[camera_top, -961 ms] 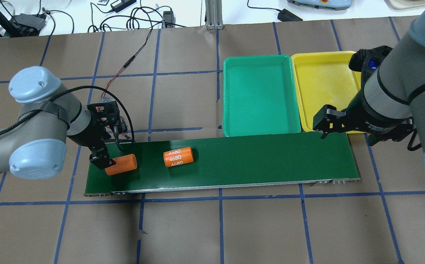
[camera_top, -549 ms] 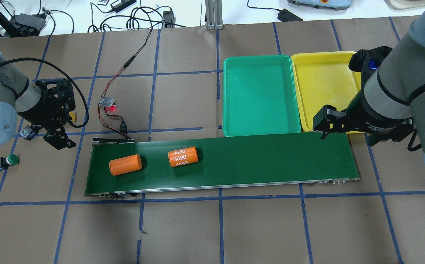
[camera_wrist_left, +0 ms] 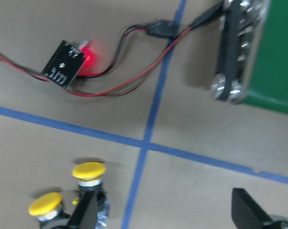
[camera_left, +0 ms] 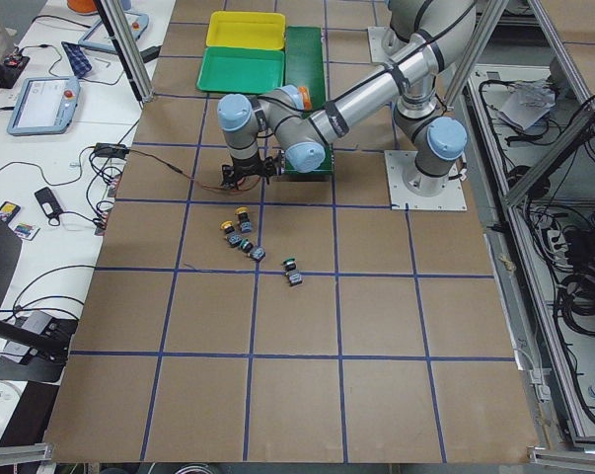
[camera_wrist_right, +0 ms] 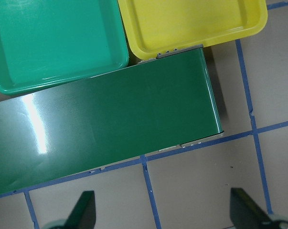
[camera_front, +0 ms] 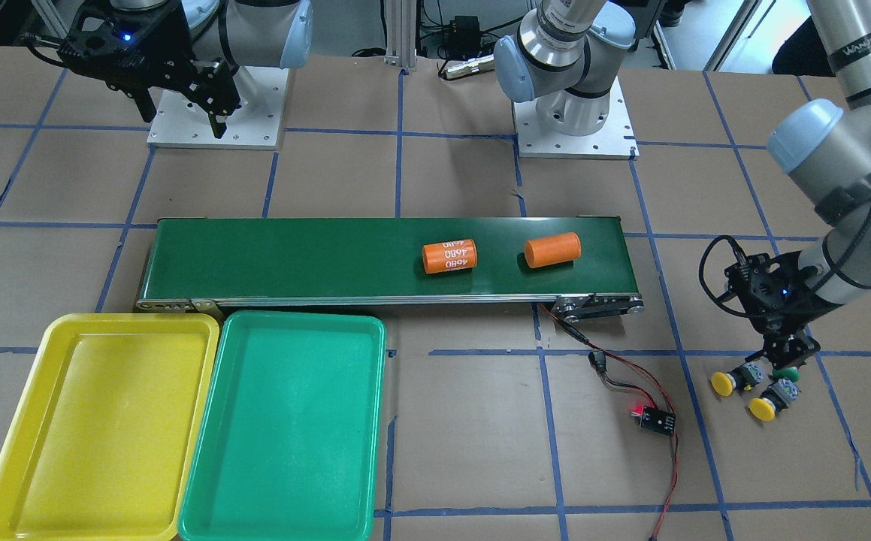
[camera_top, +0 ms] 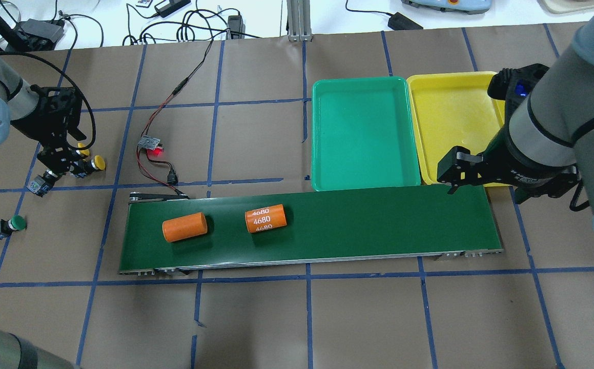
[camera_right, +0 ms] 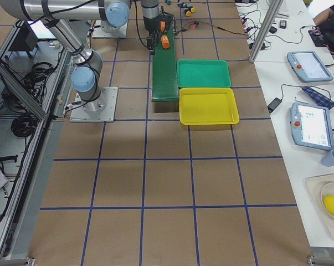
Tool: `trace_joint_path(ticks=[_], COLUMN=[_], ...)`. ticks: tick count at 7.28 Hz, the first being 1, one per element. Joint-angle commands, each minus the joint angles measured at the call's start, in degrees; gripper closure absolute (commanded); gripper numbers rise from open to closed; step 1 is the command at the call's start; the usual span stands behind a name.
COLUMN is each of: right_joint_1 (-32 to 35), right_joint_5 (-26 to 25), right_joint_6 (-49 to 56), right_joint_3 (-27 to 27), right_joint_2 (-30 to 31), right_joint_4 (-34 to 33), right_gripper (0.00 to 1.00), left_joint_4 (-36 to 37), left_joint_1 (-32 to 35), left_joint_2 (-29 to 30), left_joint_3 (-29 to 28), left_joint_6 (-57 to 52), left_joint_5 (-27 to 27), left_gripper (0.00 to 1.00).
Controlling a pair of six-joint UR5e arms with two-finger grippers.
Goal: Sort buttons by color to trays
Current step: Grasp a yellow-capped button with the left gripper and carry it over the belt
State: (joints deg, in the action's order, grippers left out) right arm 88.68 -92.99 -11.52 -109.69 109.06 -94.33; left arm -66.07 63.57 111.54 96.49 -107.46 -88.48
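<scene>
Both spread wide: left pincer (camera_front: 784,352) at clustered buttons (camera_front: 736,381), right pincer (camera_front: 182,120) near conveyor (camera_front: 330,255) end.

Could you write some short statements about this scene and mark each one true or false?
1. The green tray and the yellow tray are both empty. True.
2. Three cylinders lie on the conveyor belt. False: two orange cylinders lie there.
3. The right end effector is open. True.
4. A button lies in the green tray. False: one green button lies on the table.
5. The left end effector holds a button. False: it is open, near the yellow buttons.
</scene>
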Motion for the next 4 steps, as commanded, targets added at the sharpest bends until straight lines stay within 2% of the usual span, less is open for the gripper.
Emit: trace_joint_path(ticks=[1,4], right_joint_1=[0.0,0.0], right_joint_5=[0.09,0.0], right_joint_6=[0.0,0.0], right_joint_3=[0.0,0.09], right_joint_2=[0.01,0.01], right_joint_4=[-0.07,-0.16], right_gripper=[0.0,0.0], left_joint_4=[7.06,9.28], left_joint_1=[-2.47,-2.92], left_joint_2=[5.59,8.33], left_joint_3=[-0.16,1.41], left_joint_6=[-3.28,-2.14], left_joint_5=[-0.03,0.23], left_gripper=[0.0,0.0])
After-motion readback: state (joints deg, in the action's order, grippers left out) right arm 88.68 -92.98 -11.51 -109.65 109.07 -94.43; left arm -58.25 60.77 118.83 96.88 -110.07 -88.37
